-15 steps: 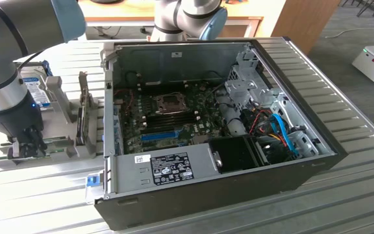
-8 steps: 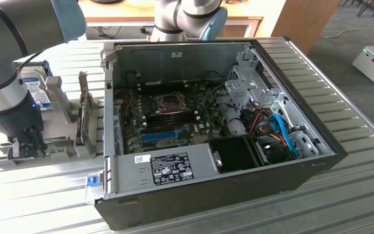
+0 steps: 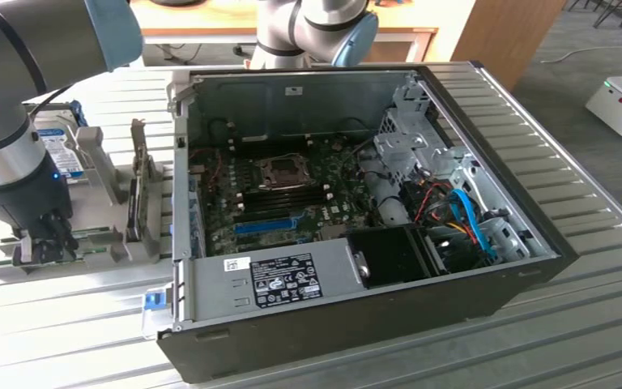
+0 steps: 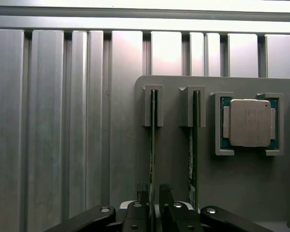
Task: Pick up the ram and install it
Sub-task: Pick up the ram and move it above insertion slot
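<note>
The arm reaches down near the tabletop (image 3: 592,324) edge at the exterior view's left. Its hand (image 3: 46,241) is lowered onto a grey holder plate (image 4: 232,193) that lies just beside the open computer case (image 3: 452,304).

From the wrist view the ram (image 4: 153,145) is seen edge-on. It is a thin green stick standing upright in a narrow slot of the plate, with its far end seated in a small grey bracket. The hand is spread, and its fingers (image 4: 165,194) stand one on each side of the ram near the stick's other end. They straddle the board rather than pinch it (whether a pad brushes the board, I cannot tell).

A second stick (image 4: 195,145) stands parallel in the neighbouring slot, just beside the ram and held by a matching bracket. Past that one, a processor (image 4: 250,123) with a dull silver lid sits in its own recess of the plate, apart from both sticks.

In the exterior view the case lies on its side in the middle of the tabletop with its side panel off. The motherboard (image 3: 289,186) faces up, and a blue slot (image 3: 262,225) runs along its near part. A hard drive (image 3: 65,158) with a blue label stands behind the arm, toward the tabletop's far edge.
</note>
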Robot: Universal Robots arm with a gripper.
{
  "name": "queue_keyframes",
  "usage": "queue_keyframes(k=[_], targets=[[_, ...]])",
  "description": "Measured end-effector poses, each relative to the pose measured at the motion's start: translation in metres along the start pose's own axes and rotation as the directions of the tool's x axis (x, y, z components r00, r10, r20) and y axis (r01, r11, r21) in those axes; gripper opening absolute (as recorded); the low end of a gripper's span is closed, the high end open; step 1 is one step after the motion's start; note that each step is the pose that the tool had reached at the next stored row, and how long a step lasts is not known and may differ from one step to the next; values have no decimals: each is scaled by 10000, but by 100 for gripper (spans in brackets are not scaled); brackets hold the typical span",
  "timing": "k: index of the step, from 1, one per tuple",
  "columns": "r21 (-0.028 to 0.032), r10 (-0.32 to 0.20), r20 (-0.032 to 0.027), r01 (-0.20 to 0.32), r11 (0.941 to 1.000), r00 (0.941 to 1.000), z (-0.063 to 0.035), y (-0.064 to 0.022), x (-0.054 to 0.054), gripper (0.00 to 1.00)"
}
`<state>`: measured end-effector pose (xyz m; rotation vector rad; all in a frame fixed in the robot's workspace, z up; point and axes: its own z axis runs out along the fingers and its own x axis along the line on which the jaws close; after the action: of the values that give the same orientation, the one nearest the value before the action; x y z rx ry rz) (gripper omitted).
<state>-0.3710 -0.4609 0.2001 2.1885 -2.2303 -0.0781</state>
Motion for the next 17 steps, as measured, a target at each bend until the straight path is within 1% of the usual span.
queue_keyframes(k=[11, 12, 13, 14, 15, 17], targets=[[0, 0, 0, 0, 10000, 10000, 0, 0, 0, 24], [0, 0, 0, 0, 10000, 10000, 0, 0, 0, 22], [0, 0, -1, 0, 10000, 10000, 0, 0, 0, 16], [1, 0, 0, 0, 10000, 10000, 0, 0, 0, 16], [0, 0, 0, 0, 10000, 10000, 0, 0, 0, 12], [1, 0, 0, 0, 10000, 10000, 0, 0, 0, 12]])
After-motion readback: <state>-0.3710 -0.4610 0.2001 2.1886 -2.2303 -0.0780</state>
